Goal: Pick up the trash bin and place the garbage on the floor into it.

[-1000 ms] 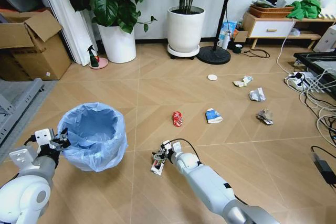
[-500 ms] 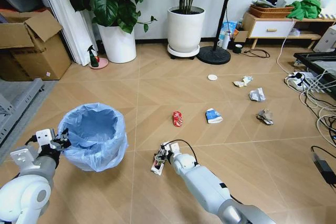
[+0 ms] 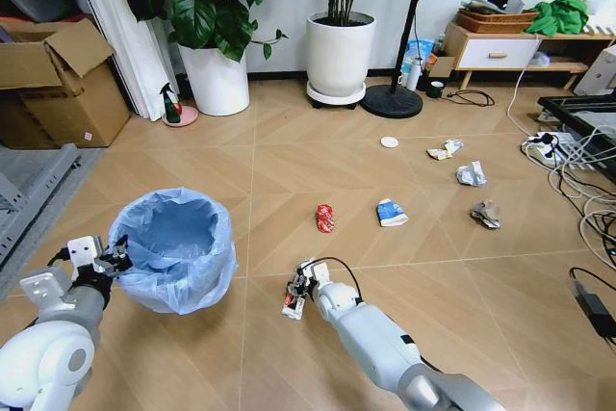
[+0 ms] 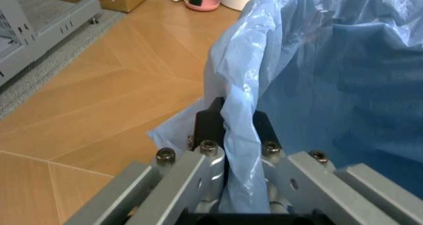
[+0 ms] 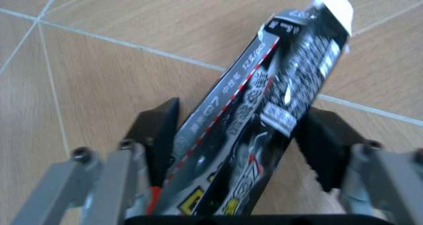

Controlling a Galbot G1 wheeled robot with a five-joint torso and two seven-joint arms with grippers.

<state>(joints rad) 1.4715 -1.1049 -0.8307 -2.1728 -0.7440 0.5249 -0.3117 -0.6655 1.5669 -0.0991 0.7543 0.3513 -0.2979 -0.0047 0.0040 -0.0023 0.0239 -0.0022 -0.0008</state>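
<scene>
Counting six litter pieces (image 3: 325,218) afloor

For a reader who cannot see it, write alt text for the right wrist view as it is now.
The right gripper is closing on a long black-and-white printed wrapper between its two dark fingers, one on each side, just above the wooden plank floor. The wrapper's torn white end points away from the camera.
</scene>
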